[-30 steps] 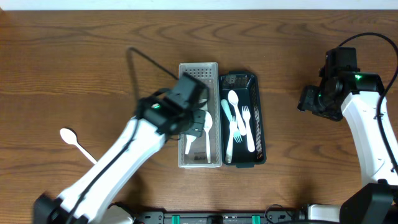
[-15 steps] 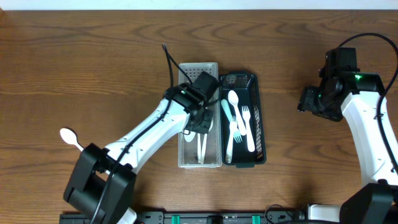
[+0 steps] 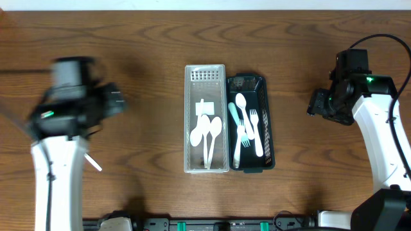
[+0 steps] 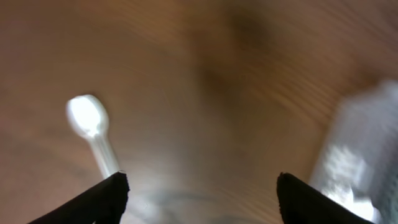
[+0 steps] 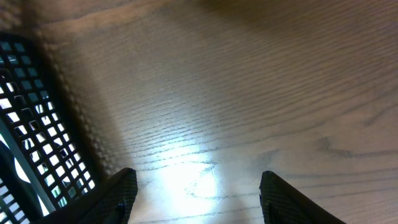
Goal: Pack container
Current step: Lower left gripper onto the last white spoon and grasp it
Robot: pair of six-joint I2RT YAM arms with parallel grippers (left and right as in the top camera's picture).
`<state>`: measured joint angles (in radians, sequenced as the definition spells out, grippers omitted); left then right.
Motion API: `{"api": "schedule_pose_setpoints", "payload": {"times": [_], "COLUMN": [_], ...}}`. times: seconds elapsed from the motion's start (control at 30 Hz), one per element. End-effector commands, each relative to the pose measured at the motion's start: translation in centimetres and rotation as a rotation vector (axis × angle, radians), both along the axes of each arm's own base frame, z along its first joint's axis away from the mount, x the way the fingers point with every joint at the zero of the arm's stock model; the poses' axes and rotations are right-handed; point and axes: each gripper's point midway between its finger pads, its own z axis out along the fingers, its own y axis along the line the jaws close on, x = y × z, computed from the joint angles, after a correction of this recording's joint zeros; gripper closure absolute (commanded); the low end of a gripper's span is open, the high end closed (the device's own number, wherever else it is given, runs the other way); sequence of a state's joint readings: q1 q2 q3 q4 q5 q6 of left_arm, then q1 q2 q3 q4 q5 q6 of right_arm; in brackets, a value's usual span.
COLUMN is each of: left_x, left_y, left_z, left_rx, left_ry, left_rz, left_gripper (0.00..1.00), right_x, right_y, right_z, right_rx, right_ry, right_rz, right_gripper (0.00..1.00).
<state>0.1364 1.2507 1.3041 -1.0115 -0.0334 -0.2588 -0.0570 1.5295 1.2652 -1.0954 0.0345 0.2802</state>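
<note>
One spoon (image 4: 91,122) lies on the table (image 4: 205,87) near the left gripper (image 4: 200,186).

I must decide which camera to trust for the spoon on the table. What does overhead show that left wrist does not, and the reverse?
Only overhead: the black basket with forks and the right arm. Only left wrist: the bowl of the loose spoon and the left gripper, open and empty. Both: the table, the clear tray holding white spoons, and that spoon, though overhead shows just its handle end. The wrist's pale blur is the edge of that tray.
</note>
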Motion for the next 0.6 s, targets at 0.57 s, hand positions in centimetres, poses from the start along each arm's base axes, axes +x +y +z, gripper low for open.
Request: {"api": "schedule_pose_setpoints", "payload": {"times": [0.57], "left_x": [-5.0], "left_y": [11.8], "left_z": [-18.3], "left_rx": [-0.243], "left_ry": [0.337], "left_rz": [0.446], "left_gripper": [0.06], "right_x": [-0.1], "right_y": [-0.4], "right_z": [0.0], "right_rx": [-0.012], "right_ry": [0.001], "right_rz": [-0.001], "right_gripper": [0.33]}}
